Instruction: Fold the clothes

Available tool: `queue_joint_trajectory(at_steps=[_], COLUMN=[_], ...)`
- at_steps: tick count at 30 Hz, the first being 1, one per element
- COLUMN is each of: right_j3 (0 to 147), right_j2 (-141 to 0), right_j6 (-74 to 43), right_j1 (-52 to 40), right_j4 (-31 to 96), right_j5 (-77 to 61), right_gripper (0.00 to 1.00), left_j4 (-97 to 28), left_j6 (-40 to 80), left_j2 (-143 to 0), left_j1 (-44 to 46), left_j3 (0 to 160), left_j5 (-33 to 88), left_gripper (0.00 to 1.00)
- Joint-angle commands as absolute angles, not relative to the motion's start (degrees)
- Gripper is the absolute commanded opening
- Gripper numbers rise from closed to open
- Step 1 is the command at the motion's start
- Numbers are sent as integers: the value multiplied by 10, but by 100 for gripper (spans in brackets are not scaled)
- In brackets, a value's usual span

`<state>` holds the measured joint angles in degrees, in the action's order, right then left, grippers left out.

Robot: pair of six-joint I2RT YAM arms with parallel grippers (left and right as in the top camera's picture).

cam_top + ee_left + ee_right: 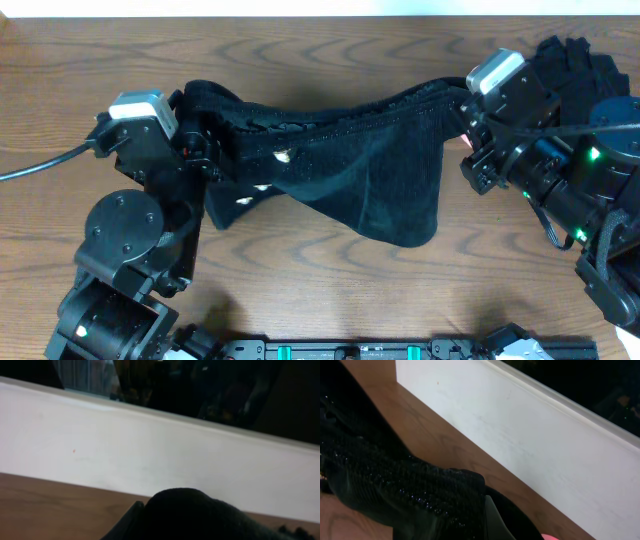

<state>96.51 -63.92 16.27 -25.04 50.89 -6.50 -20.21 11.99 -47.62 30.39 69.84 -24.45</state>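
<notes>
Clothes [380, 180]: state position. (Operator)

One black garment, strung between the two arms above the wooden table [330, 290]. Its top edge runs almost taut from the left gripper [195, 148] to the right gripper [470, 125]. The body sags from that edge in a rounded pouch, and its lowest part appears to rest on the table. (Technician)

Grip status? (Operator)

Right gripper: jaws together, clamped on the right-hand end of that edge; cloth drapes over its fingers in the wrist view. Left gripper: cloth lies against it, but whether the jaws are apart or together cannot be told. (Technician)

Step in hand? (Operator)

Judged as the spread-and-lay stage, with no fold made yet. The next move calls for the left gripper to take a new grip while the right keeps hold. (Technician)

Material notes? (Operator)

Fuzzy, loose knit with fine glitter specks. A denser band runs along the top edge. Small pale buttons [283, 155] sit near the left side. Expect the clothes to be limp, stretchy and prone to snagging. (Technician)
</notes>
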Motion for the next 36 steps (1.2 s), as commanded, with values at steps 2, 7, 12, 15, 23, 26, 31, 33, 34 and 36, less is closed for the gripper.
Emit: queue_joint_trajectory(at_steps=[2,7,12,15,23,26,31,33,34,36], right_j3=[988,988,988,988,988,988,988,988,988,988], right_j2=[-641,-657,-671,-675,-679,-679,-680,-680,-680,-682], right_j6=[164,164,164,164,165,168,170,170,170,170], right_j1=[-230,-230,-230,-230,-230,-230,-230,-230,-230,-230], right_j4=[502,506,510,514,543,553,555,555,556,560], right_j5=[-9,-18,-18,-18,-24,-32,-37,-37,-37,-37], right_gripper=[1,1,1,1,1,1,1,1,1,1], left_j4=[-236,-289,-335,-361,-368,-361,-325,-315,-316,-321], left_j6=[111,110,110,110,91,86,72,60,59,55], left_j2=[-462,-474,-504,-525,-554,-553,-567,-584,-594,-623], left_j1=[294,294,294,294,294,294,293,293,291,279], left_j3=[719,719,719,719,719,724,724,725,728,740], left_j5=[-285,-237,-199,-177,-145,-145,-96,-49,-32,13], left_gripper=[34,39,46,50,61,61,61,61,61,61])
